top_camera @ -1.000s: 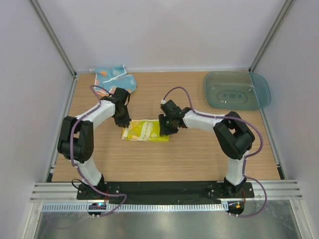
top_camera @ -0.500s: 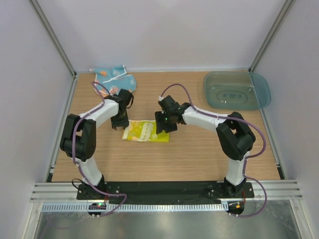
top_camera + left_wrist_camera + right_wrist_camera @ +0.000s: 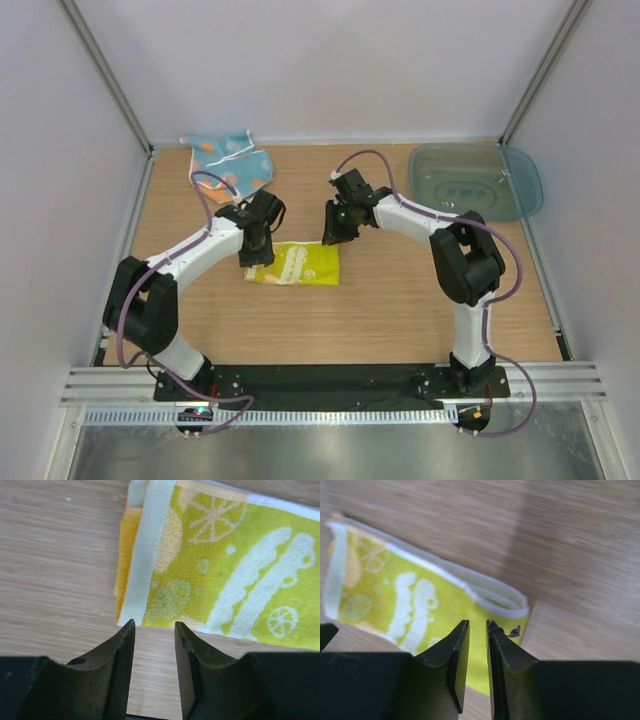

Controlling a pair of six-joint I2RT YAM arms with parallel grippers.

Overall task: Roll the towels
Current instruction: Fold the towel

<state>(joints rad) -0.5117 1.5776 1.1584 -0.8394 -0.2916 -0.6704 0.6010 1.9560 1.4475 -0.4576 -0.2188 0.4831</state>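
The yellow towel (image 3: 296, 265) lies folded flat on the table between both arms, its white-edged layers stacked at each end. In the left wrist view the yellow towel (image 3: 225, 565) fills the upper right. My left gripper (image 3: 154, 626) (image 3: 254, 252) hovers just off the towel's left end, open, with bare wood between its fingers. My right gripper (image 3: 477, 624) (image 3: 334, 233) hangs above the yellow towel (image 3: 420, 595) at its right end, jaws only narrowly apart and holding nothing. The blue towel (image 3: 231, 164) lies crumpled at the far left corner.
A translucent teal tray (image 3: 474, 181) sits at the far right corner. White walls and metal posts enclose the table on three sides. The arm bases are bolted to the near rail (image 3: 330, 385).
Both grippers have come off the yellow towel's ends. The left one opened and rose a little. The right one lifted toward the far side, widened, then narrowed. The towel stays folded.
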